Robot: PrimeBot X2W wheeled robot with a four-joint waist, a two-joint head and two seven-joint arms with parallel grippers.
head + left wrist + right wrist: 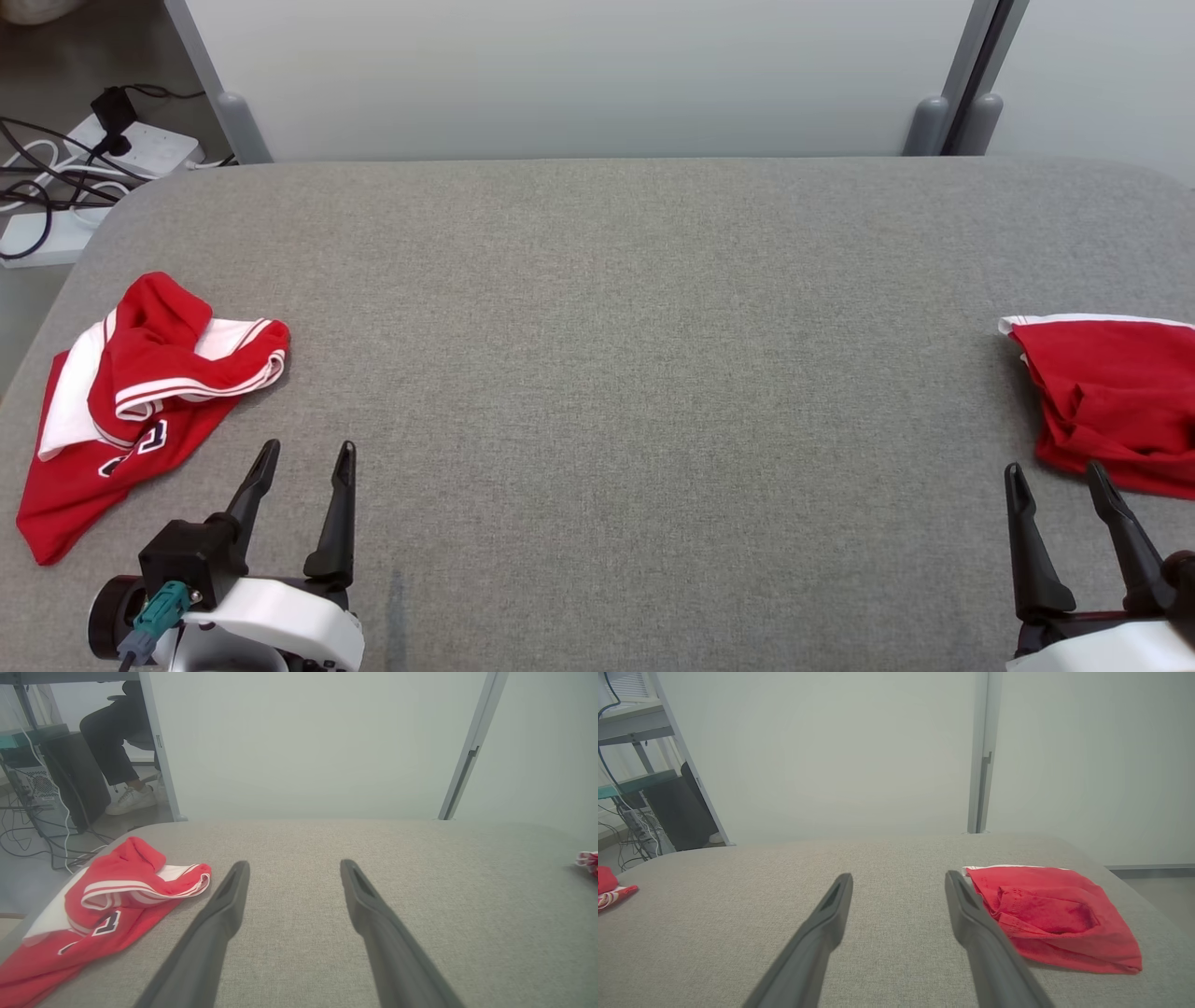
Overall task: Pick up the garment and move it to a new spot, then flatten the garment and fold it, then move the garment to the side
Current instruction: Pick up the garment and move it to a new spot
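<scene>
**Condition.** The crumpled jersey [140, 401], red with white trim, lies in a heap at the near left of the table [607, 373], close to the left edge. A second red garment [1111, 401] lies flatter at the right edge and appears already folded. On that evidence the heap is the item to work, and the pick-up has not begun. The middle of the table is bare.

**Grippers.** The left gripper [309, 448] stands just right of the heap, fingers apart, holding nothing. The right gripper [1053, 467] stands at the near right, fingers apart and empty. One of its fingers is close to the second garment's near corner; contact cannot be confirmed.

**Recommended method.**
1. Use the left gripper, as it is nearest to the heap.
2. Aim for the raised, banded fold on the right side of the heap. Cloth standing proud of the surface gives the fingers something to close on, whereas a flat layer is likely to slip.
3. Take as few layers as practical, so the jersey hangs open when raised.
4. Lift clear before carrying right toward the centre. Dragging would probably bunch the cloth on the textured cover.
5. Keep the right gripper off the second garment.
</scene>
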